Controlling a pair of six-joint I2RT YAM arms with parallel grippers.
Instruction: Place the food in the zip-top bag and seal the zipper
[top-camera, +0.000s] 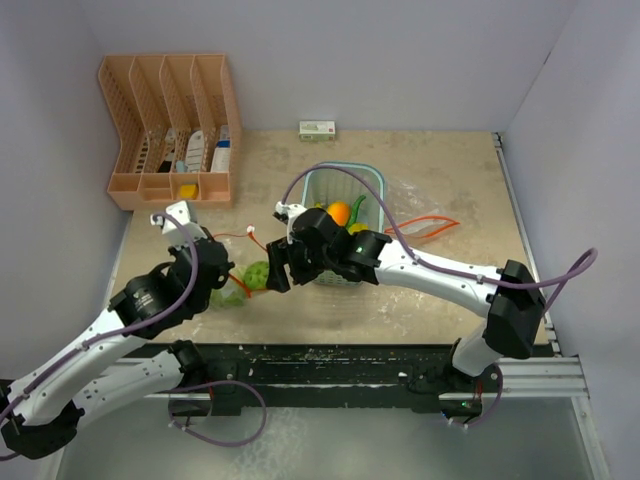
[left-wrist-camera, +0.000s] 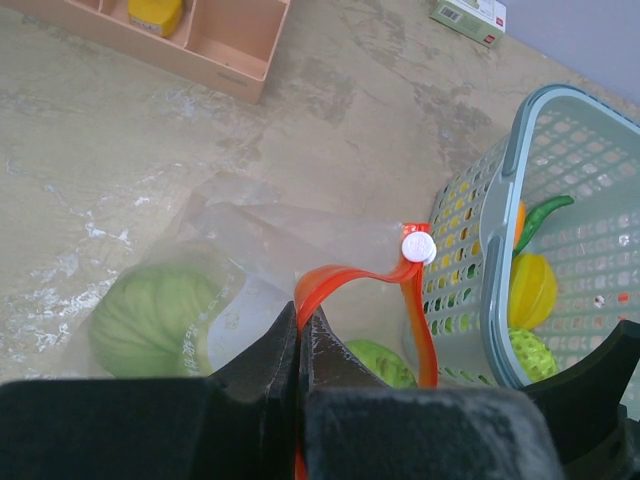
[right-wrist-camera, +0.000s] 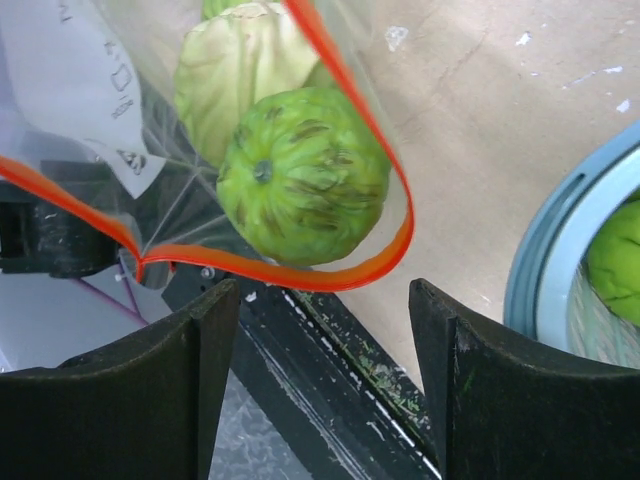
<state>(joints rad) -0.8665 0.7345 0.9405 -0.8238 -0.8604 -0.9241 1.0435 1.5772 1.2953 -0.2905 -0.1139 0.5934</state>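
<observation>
The clear zip-top bag (left-wrist-camera: 240, 240) with an orange zipper rim (left-wrist-camera: 345, 272) lies left of the teal basket (top-camera: 345, 172). My left gripper (left-wrist-camera: 300, 335) is shut on the rim and holds the mouth open. A pale green cabbage and a round, ribbed green fruit sit inside the bag; they also show in the left wrist view (left-wrist-camera: 150, 320) (left-wrist-camera: 380, 360). My right gripper (right-wrist-camera: 325, 330) is open and empty just outside the bag mouth, above the table. The basket (left-wrist-camera: 500, 200) holds an orange fruit (top-camera: 339, 212), a yellow fruit (left-wrist-camera: 533, 290), a green chili (left-wrist-camera: 545, 212) and a bumpy green piece (left-wrist-camera: 530, 352).
A peach desk organiser (top-camera: 170, 130) stands at the back left. A small white-and-green box (top-camera: 317, 128) lies by the back wall. Another clear bag with an orange zipper (top-camera: 425, 225) lies right of the basket. Walls close in on three sides.
</observation>
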